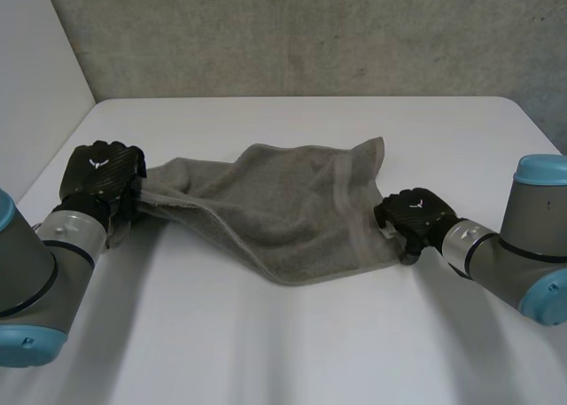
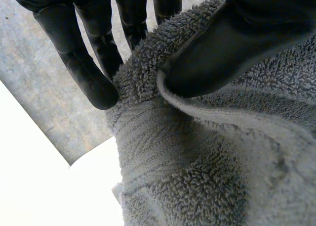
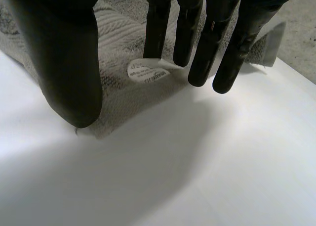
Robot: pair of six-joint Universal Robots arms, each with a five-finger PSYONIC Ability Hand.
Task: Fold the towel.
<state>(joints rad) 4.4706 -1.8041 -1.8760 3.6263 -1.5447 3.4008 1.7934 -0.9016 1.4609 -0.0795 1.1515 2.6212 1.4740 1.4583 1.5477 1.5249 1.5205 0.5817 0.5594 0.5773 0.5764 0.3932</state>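
Grey towel (image 1: 275, 214) sprawls rumpled across the middle of the white tabletop (image 1: 310, 343). At its 9 o'clock end, the left hand (image 1: 102, 179) is clamped on a bunched corner, thumb (image 2: 222, 53) pressing the pile against the fingers (image 2: 94, 82). Over at 3 o'clock, the right hand (image 1: 415, 217) sits at the hemmed edge, fingers (image 3: 197, 63) straight and apart from the thumb, fingertips by the white label (image 3: 147, 71).

Lighting is soft and diffuse, from overhead. The white bench (image 1: 292, 334) reads bright and is close to washed out in both wrist views, with no hard glare. The grey terry towel (image 1: 283, 210) casts a faint, soft-edged shadow along its near edge. The far grey concrete wall (image 1: 310, 33) is evenly lit and dimmer.
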